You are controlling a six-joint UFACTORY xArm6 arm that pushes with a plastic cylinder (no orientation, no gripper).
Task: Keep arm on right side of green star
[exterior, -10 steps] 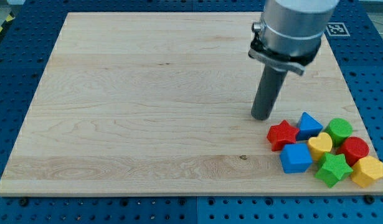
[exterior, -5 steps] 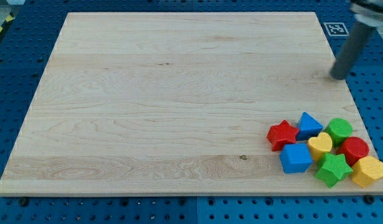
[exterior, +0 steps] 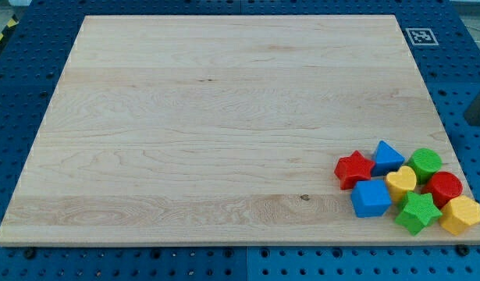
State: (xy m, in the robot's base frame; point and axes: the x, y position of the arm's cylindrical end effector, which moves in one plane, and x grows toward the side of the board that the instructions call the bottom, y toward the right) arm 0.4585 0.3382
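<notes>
Eight blocks cluster at the counter's point(exterior: 224, 117) lower right corner. Green star point(exterior: 417, 212) sits on the bottom row, between blue block point(exterior: 371, 197) and yellow block point(exterior: 461, 215). My tip point(exterior: 478, 121) barely shows at the view's right edge, off the board; end effector state cannot be told.

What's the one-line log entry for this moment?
tip: off board at view's right edge, up-right of cluster | green star: untouched, between blue block and yellow block | contact: none
</notes>
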